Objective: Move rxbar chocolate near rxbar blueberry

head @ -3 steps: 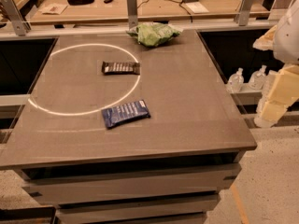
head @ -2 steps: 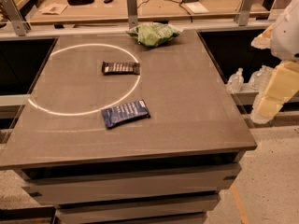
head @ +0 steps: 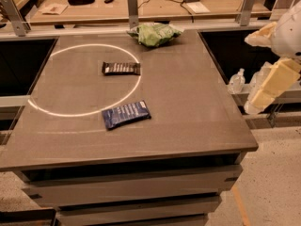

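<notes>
The rxbar chocolate (head: 121, 68), a narrow dark brown-black bar, lies flat on the grey table (head: 188, 107), on the right part of a white circle marked on the top. The rxbar blueberry (head: 126, 114), a wider dark blue wrapper with white lettering, lies nearer the front, just at the circle's lower right edge, about a bar's length from the chocolate. My gripper (head: 254, 108) hangs on the cream-coloured arm beyond the table's right edge, above the floor, well away from both bars. It holds nothing that I can see.
A crumpled green bag (head: 154, 34) lies at the table's back edge. Metal posts (head: 132, 8) and a cluttered wooden bench (head: 155, 1) stand behind. Clear bottles (head: 236, 81) sit on a low shelf to the right, near the arm.
The arm and gripper have shifted a little to the left and up, closer to the table's right edge. The bars and the bag have not moved.
</notes>
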